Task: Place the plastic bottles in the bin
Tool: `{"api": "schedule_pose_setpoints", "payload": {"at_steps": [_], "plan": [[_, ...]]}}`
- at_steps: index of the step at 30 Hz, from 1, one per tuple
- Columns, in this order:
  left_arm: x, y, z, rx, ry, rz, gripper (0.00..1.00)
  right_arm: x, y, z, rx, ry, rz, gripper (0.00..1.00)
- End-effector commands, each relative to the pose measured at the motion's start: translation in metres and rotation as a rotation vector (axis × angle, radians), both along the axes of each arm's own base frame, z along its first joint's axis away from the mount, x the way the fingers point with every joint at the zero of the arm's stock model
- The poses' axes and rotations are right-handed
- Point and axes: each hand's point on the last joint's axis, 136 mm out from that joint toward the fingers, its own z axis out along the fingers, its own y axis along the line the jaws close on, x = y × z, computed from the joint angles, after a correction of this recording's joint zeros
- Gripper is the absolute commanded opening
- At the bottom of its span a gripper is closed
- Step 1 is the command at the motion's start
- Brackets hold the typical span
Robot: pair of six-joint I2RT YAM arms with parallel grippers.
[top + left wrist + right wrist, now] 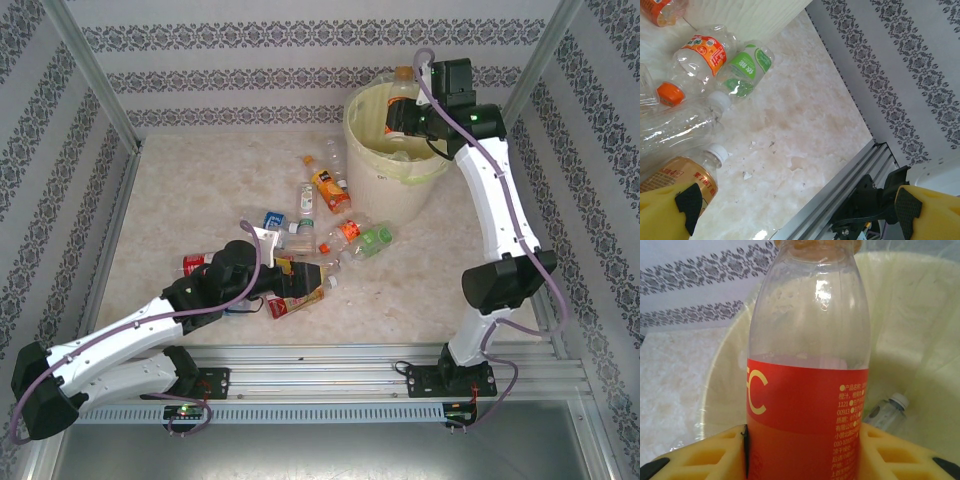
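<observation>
Bottle (pixel 807 340) with red label hangs over the far-right bin (pixel 390 190), pinched by the right gripper (pixel 402 118); letting go should come next. Left gripper (pixel 795 207) gapes wide, empty.

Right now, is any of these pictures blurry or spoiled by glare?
Top external: even light, faint shadows, no glare. Left wrist: tilted, sharp, small glints on the clear bottles. Right wrist: the red-labelled bottle between the jaws looms large with a white highlight on its shoulder; the bin behind looks softer.
</observation>
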Motion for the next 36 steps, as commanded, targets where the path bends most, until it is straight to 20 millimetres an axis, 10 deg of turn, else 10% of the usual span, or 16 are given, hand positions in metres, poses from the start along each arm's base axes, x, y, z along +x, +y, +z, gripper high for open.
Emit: {"api": "schedule_pose_setpoints", "payload": {"at_steps": [1,19,36], "plan": [[-0.005,-0.004,0.013,-0.064,-0.032,-0.009,1.00,0.003,-0.004,-0.010,-0.011,0.042,0.009,0.48],[-0.006,-0.004,0.010,-0.041,-0.051,-0.024,1.00,0.020,-0.013,-0.089,-0.078,0.270,-0.029,0.51],[-0.008,0.008,0.000,0.048,-0.056,-0.015,1.00,-0.005,-0.017,-0.014,-0.032,0.119,-0.022,0.91]]}}
